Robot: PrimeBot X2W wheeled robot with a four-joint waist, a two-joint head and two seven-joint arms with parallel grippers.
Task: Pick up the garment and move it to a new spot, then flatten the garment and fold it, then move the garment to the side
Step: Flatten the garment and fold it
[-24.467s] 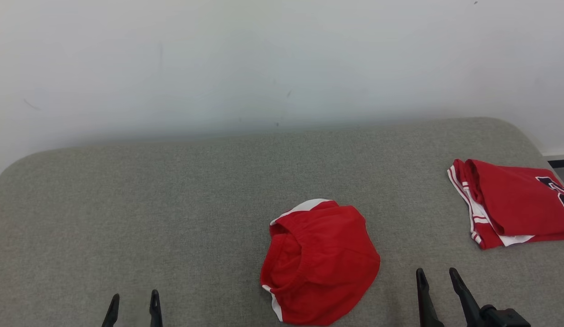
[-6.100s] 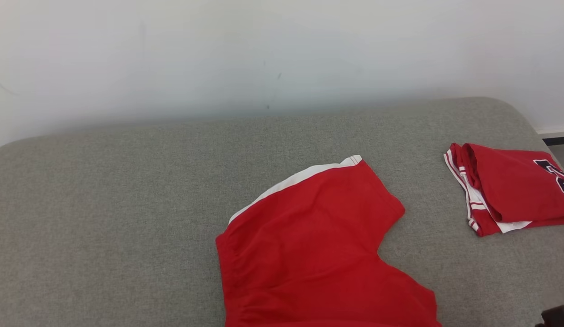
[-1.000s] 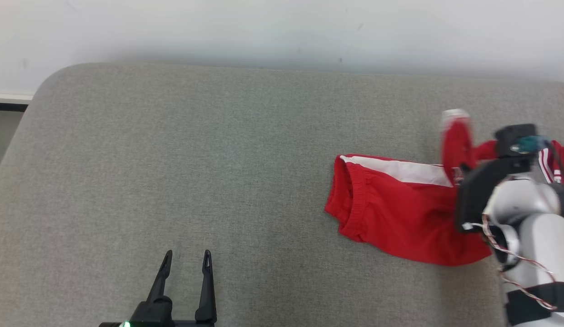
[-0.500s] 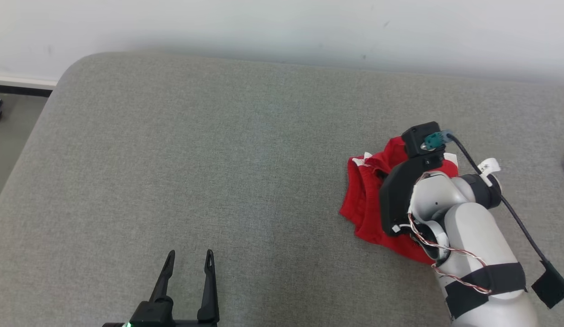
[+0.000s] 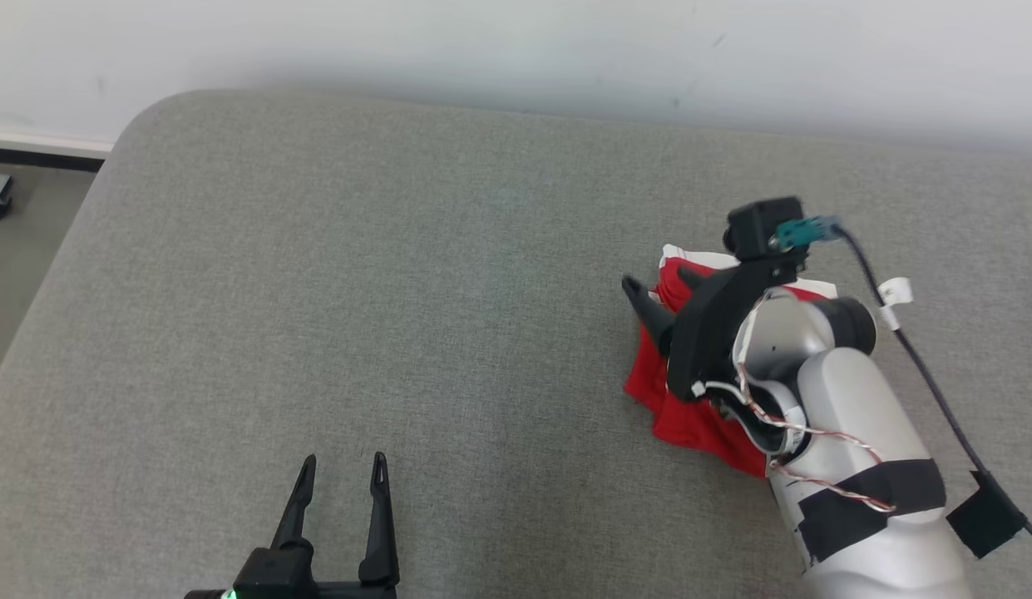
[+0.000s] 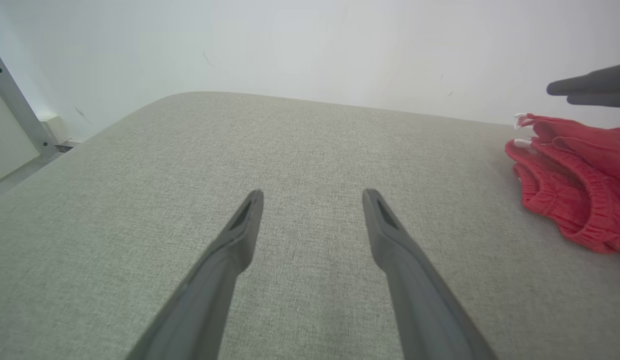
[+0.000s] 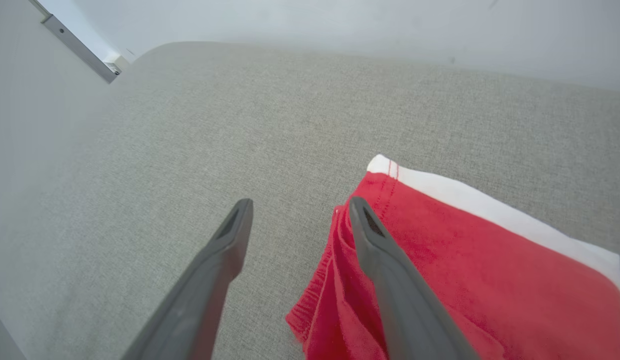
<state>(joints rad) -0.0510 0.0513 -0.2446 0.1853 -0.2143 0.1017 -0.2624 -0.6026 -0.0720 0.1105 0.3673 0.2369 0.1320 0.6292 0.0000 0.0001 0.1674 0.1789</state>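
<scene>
while the left gripper [image 5: 343, 459] sits at the lower left of the head view, fingers spread wide and empty, the red shorts [image 5: 682, 424] lie bunched right of centre on the grey cushion [image 5: 399, 291]. at their upper left edge the right gripper [image 5: 659, 284] stands open, gripping nothing, one finger [image 7: 384, 260] over the red cloth.

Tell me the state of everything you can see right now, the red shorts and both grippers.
Red shorts: folded into layers, lying on the grey pad, not gripped.
Right gripper: open, empty, just above the shorts' waistband edge.
Left gripper: open, empty, over bare pad, apart from the shorts.
</scene>
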